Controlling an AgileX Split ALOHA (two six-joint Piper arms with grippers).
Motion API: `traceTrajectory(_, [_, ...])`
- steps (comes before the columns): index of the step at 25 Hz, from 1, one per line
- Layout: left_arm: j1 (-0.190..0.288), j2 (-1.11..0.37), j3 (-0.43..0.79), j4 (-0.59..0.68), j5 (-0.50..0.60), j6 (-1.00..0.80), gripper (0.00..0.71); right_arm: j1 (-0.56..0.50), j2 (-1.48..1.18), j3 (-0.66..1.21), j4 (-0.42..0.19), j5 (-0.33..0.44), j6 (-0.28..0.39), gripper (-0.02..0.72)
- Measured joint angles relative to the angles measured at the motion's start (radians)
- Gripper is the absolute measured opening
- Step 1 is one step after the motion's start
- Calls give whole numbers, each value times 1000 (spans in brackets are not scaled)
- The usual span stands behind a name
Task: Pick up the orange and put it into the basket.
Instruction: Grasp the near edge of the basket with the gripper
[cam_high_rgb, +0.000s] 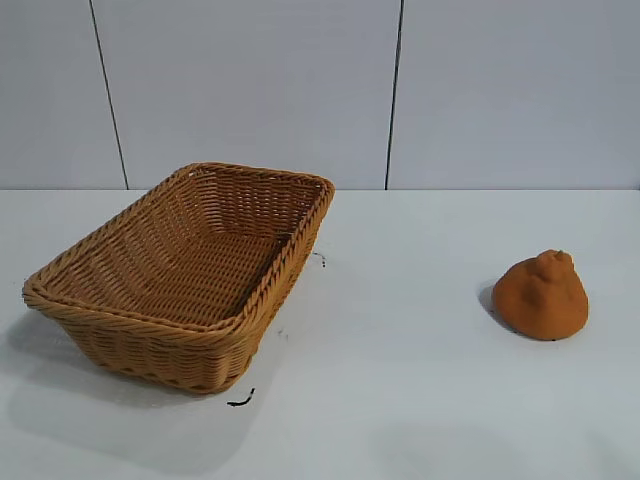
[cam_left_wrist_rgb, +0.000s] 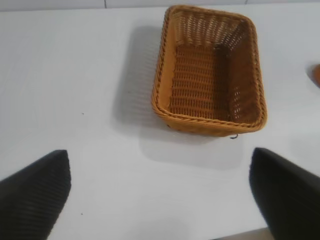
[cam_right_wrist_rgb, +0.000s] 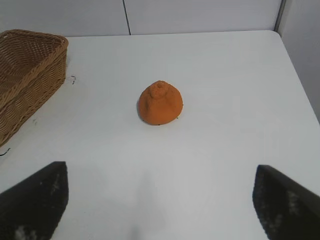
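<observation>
Orange (cam_high_rgb: 541, 295) sits on the tabletop (cam_high_rgb: 400, 380) at 3 o'clock, well apart from the basket (cam_high_rgb: 290, 262) — right gripper (cam_right_wrist_rgb: 160, 200) spread wide and empty, left gripper (cam_left_wrist_rgb: 160, 195) likewise — looks firm, matte, light; take it low across the broad base.

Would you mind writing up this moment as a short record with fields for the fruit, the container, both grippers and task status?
orange: resting on the white table, knob up, well apart from the basket, on the right arm's side
basket: on the table, on the left arm's side, nothing inside
left gripper: open, above bare table, facing the basket
right gripper: open, above bare table, facing the orange, not touching it
task status: orange not yet picked up
</observation>
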Motion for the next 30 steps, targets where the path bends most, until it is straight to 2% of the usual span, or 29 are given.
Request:
traceTrajectory(4, [-16, 42, 0, -38, -1, 60, 697, 0, 0, 0, 0, 0, 0, 694])
traceTrajectory(11, [-18, 163, 0, -180, 1, 236, 697, 0, 0, 0, 5, 0, 0, 694])
traceTrajectory(20, [-18, 351, 0, -299, -4, 260, 697, 0, 0, 0, 5, -1, 0, 694])
traceTrajectory(24, [-18, 400, 0, -360, -50, 175, 697, 0, 0, 0, 5, -1, 0, 694])
traceTrajectory(30, [-18, 410, 0, -372, -113, -5, 697, 0, 0, 0, 7, 0, 0, 694])
